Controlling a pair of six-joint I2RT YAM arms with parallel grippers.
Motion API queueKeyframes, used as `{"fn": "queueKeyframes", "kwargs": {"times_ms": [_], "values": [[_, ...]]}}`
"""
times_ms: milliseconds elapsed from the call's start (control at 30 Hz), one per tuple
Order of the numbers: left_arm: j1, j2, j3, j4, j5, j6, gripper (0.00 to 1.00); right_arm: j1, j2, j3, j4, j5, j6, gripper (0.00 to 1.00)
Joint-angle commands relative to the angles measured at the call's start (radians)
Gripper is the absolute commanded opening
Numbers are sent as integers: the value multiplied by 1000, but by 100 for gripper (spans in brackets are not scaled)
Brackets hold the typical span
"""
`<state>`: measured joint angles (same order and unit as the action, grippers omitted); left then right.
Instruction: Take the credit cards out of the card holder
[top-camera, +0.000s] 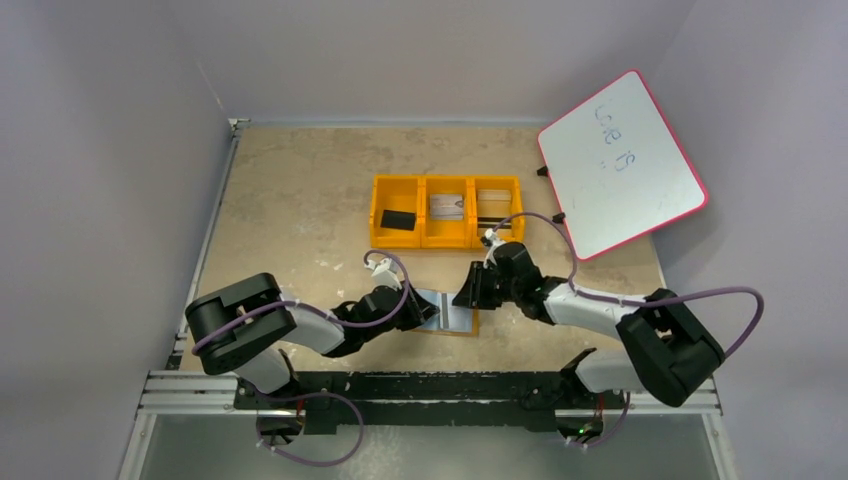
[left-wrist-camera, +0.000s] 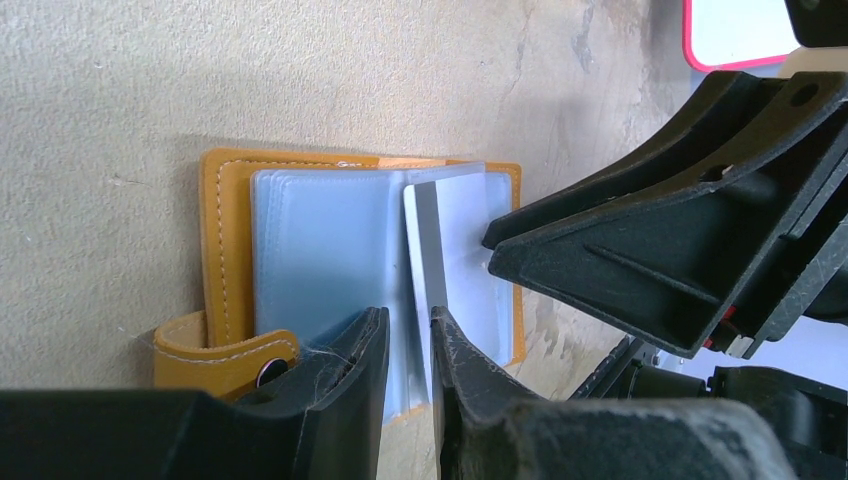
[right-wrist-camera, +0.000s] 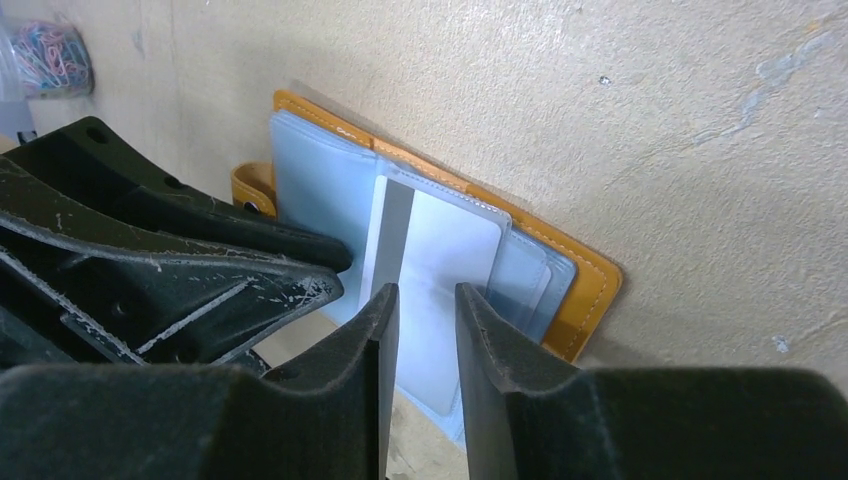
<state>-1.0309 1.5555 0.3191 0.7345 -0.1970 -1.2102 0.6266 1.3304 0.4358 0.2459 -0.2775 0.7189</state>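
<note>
Stitching ran pale along the rim of the tan-brown leather-like bifold card holder (left-wrist-camera: 225, 240), which lay open at the lower middle of the top view, between the two grippers; its short strap (left-wrist-camera: 215, 352) ended in one small metal stud (left-wrist-camera: 272, 372); inside were smooth, glossy, pale blue-grey plastic sleeves, their number unclear. One thin, pale silvery rectangular plastic credit card (right-wrist-camera: 440, 265), with a grey stripe down its left side, sat in a clear sleeve lifted off the others. The matt black, scuffed left gripper (left-wrist-camera: 408, 335) had its fingers drawn almost together, still slightly open at the bottom edge of that lifted sleeve of the card holder; the right gripper (right-wrist-camera: 425, 300) held its fingers a narrow slit apart over the credit card's near end, and whether they clamped anything could not be told. Above them in the top view stood one bright orange plastic tray (top-camera: 447, 179) of three compartments; one black block (top-camera: 397, 220) lay in the left, pale flat cards (top-camera: 447, 206) in the middle and striped cards (top-camera: 492, 216) in the right, too small to count. One white board with a pink rim (top-camera: 620, 160) sat tilted at the upper right, faint writing on it. The table (top-camera: 300, 200) was rough, mottled beige, like stone; plain grey-lilac walls (top-camera: 100, 150) closed it in on three sides.
</note>
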Motion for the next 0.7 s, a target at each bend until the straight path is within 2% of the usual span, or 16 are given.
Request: {"fn": "queueKeyframes", "kwargs": {"times_ms": [0, 233, 433, 467, 633, 667], "values": [[-5, 4, 20, -17, -5, 27, 22, 2, -20, 28, -103, 83, -26, 32], [-6, 10, 27, -17, -3, 29, 22, 2, -36, 47, -176, 96, -34, 33], [-6, 9, 27, -17, -4, 29, 22, 3, -29, 34, -121, 56, -35, 33], [-6, 9, 28, -16, -2, 29, 22, 2, -10, 34, -103, 33, -41, 31], [-5, 19, 32, -15, 4, 32, 22, 4, 75, 15, -4, -39, -38, 10], [-6, 21, 32, -12, 5, 31, 22, 4, 89, 12, 5, -41, -34, 8]]}}
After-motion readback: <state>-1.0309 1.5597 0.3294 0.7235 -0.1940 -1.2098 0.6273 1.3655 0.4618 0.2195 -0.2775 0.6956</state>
